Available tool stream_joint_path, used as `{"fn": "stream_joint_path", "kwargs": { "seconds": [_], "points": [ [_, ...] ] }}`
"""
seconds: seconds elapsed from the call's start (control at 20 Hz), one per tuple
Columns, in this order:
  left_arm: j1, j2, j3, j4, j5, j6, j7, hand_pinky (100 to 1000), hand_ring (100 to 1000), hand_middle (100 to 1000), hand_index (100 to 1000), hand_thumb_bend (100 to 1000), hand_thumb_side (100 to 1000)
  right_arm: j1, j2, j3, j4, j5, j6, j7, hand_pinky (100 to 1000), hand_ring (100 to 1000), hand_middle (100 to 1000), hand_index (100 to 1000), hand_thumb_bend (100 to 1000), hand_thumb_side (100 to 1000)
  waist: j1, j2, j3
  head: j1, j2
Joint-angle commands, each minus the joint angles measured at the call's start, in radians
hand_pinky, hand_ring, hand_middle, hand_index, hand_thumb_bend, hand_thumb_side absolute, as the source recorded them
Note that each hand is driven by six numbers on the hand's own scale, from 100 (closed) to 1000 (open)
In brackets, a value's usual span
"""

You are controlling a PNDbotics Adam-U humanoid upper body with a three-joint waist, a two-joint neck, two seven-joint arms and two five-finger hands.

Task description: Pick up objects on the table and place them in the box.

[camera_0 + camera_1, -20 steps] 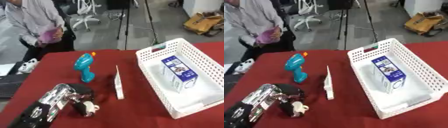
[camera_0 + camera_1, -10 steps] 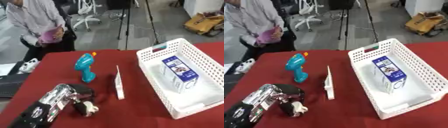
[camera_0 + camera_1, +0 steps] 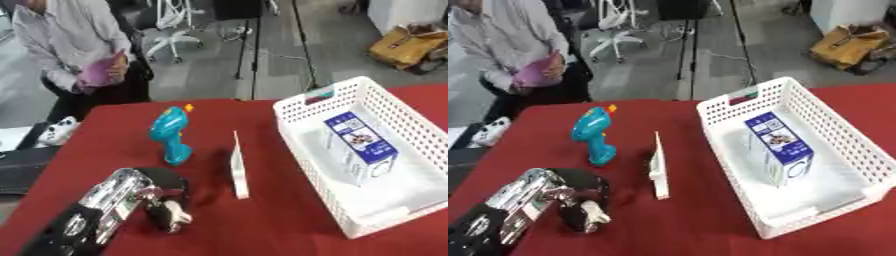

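A teal toy gun with an orange tip lies on the red table, left of centre. Beside it a thin white flat piece stands on its edge. The white slotted box at the right holds a blue and white carton. My left hand comes in from the lower left, its fingers curled near the table, below the toy gun and apart from it. I see nothing clearly held in it. My right hand shows in neither view.
A white game controller and a dark flat object lie at the table's left edge. A person sits beyond the far left corner holding something purple. Office chairs, a tripod and a brown bag are on the floor behind.
My left hand has stayed at the lower left. The toy gun, the flat piece and the box stay put.
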Motion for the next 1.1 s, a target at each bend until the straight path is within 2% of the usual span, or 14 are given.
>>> {"fn": "stream_joint_path", "kwargs": {
  "seconds": [0.05, 0.15, 0.4, 0.55, 0.75, 1.1],
  "points": [
    [0.014, -0.003, -0.030, 0.036, 0.006, -0.009, -0.011, 265, 541, 676, 765, 403, 461, -0.012, -0.020, -0.009, -0.012, -0.007, -0.007, -0.003, 752, 694, 522, 596, 100, 387, -0.012, -0.005, -0.002, 0.004, -0.001],
    [0.013, -0.003, -0.030, 0.036, 0.008, -0.011, -0.011, 269, 547, 680, 770, 412, 481, -0.012, -0.020, -0.010, -0.012, -0.007, -0.008, -0.003, 752, 694, 522, 596, 100, 387, -0.012, -0.005, -0.003, 0.004, -0.002],
    [0.011, -0.004, -0.028, 0.033, 0.004, -0.008, -0.011, 255, 534, 664, 762, 393, 466, -0.013, -0.021, -0.010, -0.012, -0.009, -0.009, -0.003, 752, 694, 522, 596, 100, 387, -0.012, -0.005, -0.004, 0.005, -0.003],
    [0.008, -0.004, -0.025, 0.027, 0.001, -0.003, -0.011, 239, 520, 591, 753, 354, 455, -0.013, -0.020, -0.011, -0.012, -0.009, -0.008, -0.003, 751, 694, 522, 596, 100, 387, -0.012, -0.004, -0.005, 0.004, -0.003],
    [0.005, -0.005, -0.023, 0.019, -0.003, 0.006, -0.011, 227, 493, 547, 752, 331, 450, -0.012, -0.019, -0.010, -0.012, -0.008, -0.008, -0.003, 751, 694, 522, 598, 100, 387, -0.012, -0.004, -0.006, 0.005, -0.004],
    [0.002, -0.005, -0.021, 0.017, -0.021, 0.013, -0.011, 220, 483, 539, 745, 317, 418, -0.013, -0.020, -0.011, -0.012, -0.010, -0.009, -0.003, 750, 692, 522, 598, 100, 387, -0.012, -0.005, -0.006, 0.005, -0.006]
  ]
}}
